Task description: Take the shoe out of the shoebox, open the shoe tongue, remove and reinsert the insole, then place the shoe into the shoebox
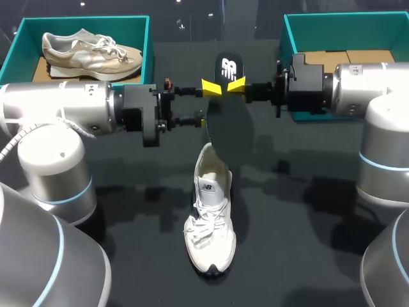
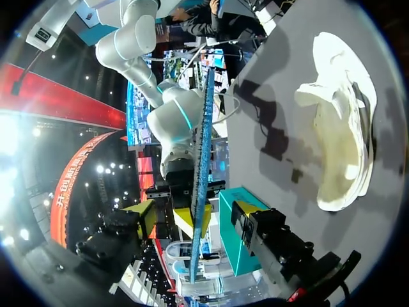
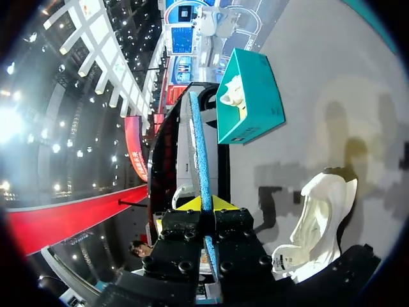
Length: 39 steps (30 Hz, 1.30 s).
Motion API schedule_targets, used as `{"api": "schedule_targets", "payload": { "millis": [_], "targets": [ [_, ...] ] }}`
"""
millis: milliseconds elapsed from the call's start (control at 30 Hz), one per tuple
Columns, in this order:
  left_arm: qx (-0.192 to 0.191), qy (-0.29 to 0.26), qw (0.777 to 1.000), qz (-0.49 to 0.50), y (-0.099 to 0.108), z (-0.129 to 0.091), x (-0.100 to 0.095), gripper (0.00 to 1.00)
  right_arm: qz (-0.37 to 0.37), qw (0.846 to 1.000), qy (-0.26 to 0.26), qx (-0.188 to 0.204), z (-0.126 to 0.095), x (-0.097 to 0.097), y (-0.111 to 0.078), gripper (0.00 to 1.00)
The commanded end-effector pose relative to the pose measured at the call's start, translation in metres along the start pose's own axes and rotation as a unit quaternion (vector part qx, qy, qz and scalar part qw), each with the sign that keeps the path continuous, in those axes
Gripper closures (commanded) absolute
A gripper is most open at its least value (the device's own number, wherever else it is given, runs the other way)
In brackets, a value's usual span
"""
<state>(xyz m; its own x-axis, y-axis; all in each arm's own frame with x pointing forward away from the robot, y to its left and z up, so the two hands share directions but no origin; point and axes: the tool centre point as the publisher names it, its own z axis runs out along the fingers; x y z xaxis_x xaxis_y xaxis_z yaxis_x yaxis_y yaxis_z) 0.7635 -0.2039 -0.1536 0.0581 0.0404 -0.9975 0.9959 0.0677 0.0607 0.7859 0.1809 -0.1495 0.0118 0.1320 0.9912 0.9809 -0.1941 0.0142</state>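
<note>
Right gripper (image 1: 238, 85) (image 3: 201, 204): clenched on the insole (image 1: 227, 109) (image 3: 199, 147). In the right wrist view the insole stands edge-on, pinched between my two yellow tips.

Left gripper (image 1: 206, 103) (image 2: 197, 214): released. In the left wrist view its fingers (image 2: 146, 216) stand on either side of the insole (image 2: 203, 147), each apart from it. The right gripper's tip grips the insole between them.

Insole: black, held in the air above the table (image 1: 287, 211), between my two arms. Its broad face is turned toward the head camera, and its logo end is uppermost.

Shoe (image 1: 209, 224) (image 2: 339, 121) (image 3: 316, 224): white, lying on the table below the insole and apart from both grippers. In the head view its heel lies nearer the insole and its toe nearer the camera.

Right box (image 1: 345, 18): teal, at the far right of the table behind my right arm. Brown card shows inside it.

Left box (image 1: 83, 19) (image 3: 252, 102): teal, at the far left behind my left arm. It holds a beige shoe (image 1: 89, 51) lying on its side.
</note>
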Motion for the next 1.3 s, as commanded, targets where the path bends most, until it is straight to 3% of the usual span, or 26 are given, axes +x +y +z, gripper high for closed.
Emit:
{"api": "schedule_targets", "payload": {
  "millis": [33, 167, 533, 700, 933, 967, 1000, 1033, 1300],
  "targets": [
    [-0.003, 0.005, 1.000, -0.002, 0.006, 0.011, 0.005, 0.28, 0.009, 1.000, -0.018, -0.002, 0.006, 0.001, 0.000, 1.00],
    [-0.004, 0.006, 1.000, -0.004, 0.007, 0.013, 0.008, 0.51, 0.013, 1.000, -0.017, -0.008, 0.008, -0.001, 0.001, 1.00],
    [-0.003, 0.007, 1.000, -0.001, 0.008, 0.015, 0.007, 0.70, 0.022, 1.000, -0.020, -0.007, 0.012, -0.005, 0.007, 1.00],
    [-0.002, 0.011, 1.000, 0.001, 0.009, 0.016, 0.008, 1.00, 0.026, 0.999, -0.020, -0.007, 0.014, -0.008, 0.007, 1.00],
    [-0.001, 0.014, 1.000, 0.001, 0.009, 0.015, 0.010, 1.00, 0.028, 0.999, -0.014, -0.008, 0.012, -0.011, 0.008, 0.98],
    [-0.001, 0.014, 1.000, 0.001, 0.009, 0.013, 0.010, 1.00, 0.027, 1.000, -0.014, -0.008, 0.010, -0.011, 0.008, 0.64],
    [-0.002, 0.013, 1.000, 0.000, 0.008, 0.010, 0.009, 1.00, 0.025, 1.000, -0.013, -0.010, 0.008, -0.011, 0.007, 0.21],
    [-0.003, 0.013, 1.000, -0.002, 0.007, 0.006, 0.008, 1.00, 0.022, 1.000, -0.013, -0.012, 0.004, -0.011, 0.006, 0.00],
    [-0.018, 0.021, 0.999, -0.016, 0.002, -0.029, 0.000, 1.00, -0.011, 1.000, 0.000, -0.005, -0.018, -0.009, -0.003, 0.00]
  ]
}}
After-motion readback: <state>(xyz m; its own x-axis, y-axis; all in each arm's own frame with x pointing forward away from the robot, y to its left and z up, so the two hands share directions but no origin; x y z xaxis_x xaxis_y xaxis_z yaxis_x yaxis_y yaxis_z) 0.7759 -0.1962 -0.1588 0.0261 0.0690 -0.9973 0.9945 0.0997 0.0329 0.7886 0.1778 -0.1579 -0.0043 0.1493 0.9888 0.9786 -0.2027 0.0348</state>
